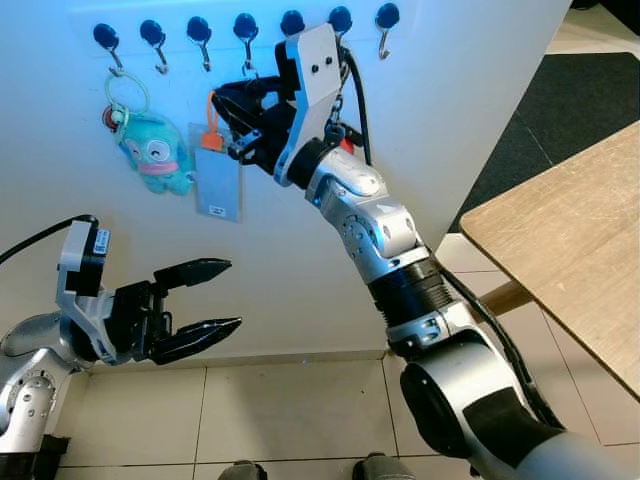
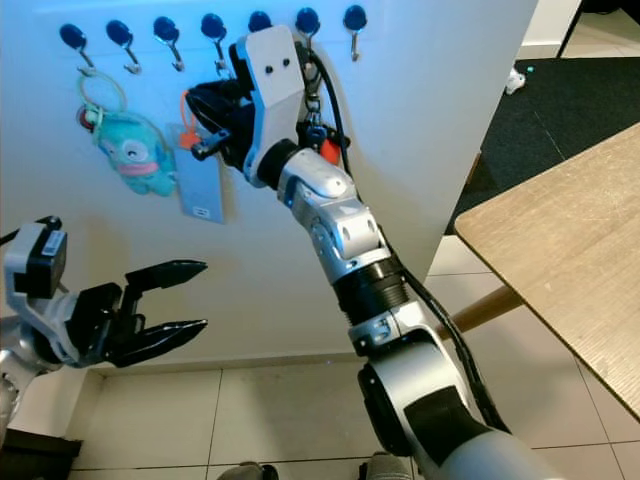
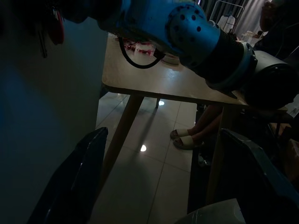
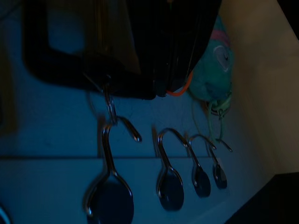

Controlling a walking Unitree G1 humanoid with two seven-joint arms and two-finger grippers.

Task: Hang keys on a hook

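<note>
1. Seven dark-knobbed hooks (image 1: 246, 36) sit in a row on the white wall (image 1: 450, 120).
2. Raised to the wall, the right gripper (image 1: 240, 120) is just under the fourth hook, its black fingers closed on a black key holder beside the orange loop (image 1: 211, 108) of a clear card holder (image 1: 218, 185) that lies flat against the wall.
3. A key bunch with a red tag (image 1: 340, 135) hangs beside the right wrist, below the sixth hook.
4. A teal plush charm (image 1: 157, 152) dangles from the first hook on a pale ring.
5. Lower down, the left gripper (image 1: 205, 300) hovers with its fingers spread, holding nothing.
6. A wooden table (image 1: 570, 240) stands to the right.
</note>
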